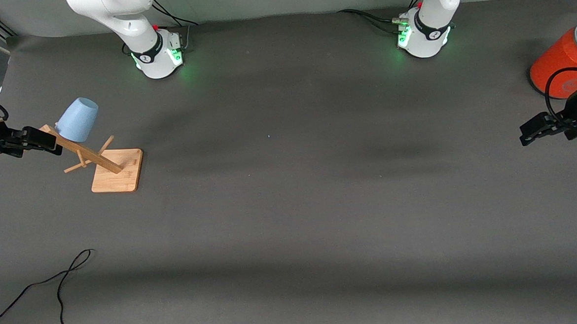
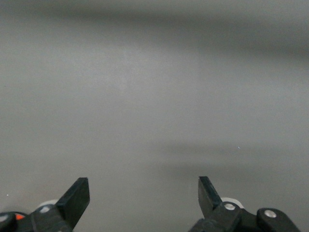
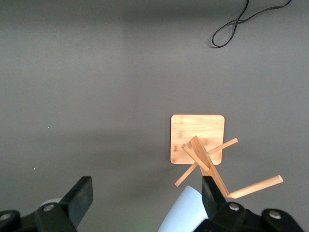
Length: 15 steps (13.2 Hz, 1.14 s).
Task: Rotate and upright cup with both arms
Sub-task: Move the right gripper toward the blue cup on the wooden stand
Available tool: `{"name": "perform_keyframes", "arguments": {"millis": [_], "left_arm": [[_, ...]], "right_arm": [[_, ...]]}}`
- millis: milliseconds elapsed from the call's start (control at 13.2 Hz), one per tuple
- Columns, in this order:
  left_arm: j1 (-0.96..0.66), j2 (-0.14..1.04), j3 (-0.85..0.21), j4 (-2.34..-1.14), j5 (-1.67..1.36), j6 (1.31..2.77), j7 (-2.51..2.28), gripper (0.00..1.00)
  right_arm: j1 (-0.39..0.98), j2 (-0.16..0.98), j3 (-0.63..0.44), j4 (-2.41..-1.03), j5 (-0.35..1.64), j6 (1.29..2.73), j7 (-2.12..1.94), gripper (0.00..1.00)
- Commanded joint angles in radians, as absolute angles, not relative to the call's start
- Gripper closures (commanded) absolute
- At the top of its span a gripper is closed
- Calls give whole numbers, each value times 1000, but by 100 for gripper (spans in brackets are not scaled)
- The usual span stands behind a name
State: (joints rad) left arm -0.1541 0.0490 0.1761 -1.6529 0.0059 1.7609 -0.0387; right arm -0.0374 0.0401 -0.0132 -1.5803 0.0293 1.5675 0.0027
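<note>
The pale-blue cup [image 1: 78, 119] hangs mouth-down and tilted on a peg of a wooden rack [image 1: 102, 163] at the right arm's end of the table. My right gripper [image 1: 45, 142] hovers beside the rack's top, open and holding nothing. In the right wrist view the right gripper [image 3: 145, 188] looks down on the rack [image 3: 198, 133], and the cup [image 3: 186, 215] shows close to one finger. My left gripper [image 1: 531, 134] waits open over the left arm's end of the table. The left wrist view shows the left gripper [image 2: 143, 186] over bare grey cloth only.
A big orange-red cylinder [image 1: 562, 63] with a grey top stands by the left arm's end, close to the left gripper. A loose black cable [image 1: 63, 292] curls on the cloth nearer the front camera than the rack. Grey cloth [image 1: 296, 206] covers the table.
</note>
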Motion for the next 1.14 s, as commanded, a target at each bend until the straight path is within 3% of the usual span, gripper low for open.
{"name": "perform_keyframes", "arguments": {"millis": [0,530,1061], "left_arm": [[-152,35,173,-1651,5,1747,-20,0],[-153,37,173,-1651,5,1747,-20,0],[-152,37,173,-1647,5,1736,-17,0]], "right_arm": [[-38,40,-8,-1566,9,1551,6,0],[-48,32,-14,-1574,11,1549,17,0],[-46,-254,-67,-1873,-20,1589,12,0]]}}
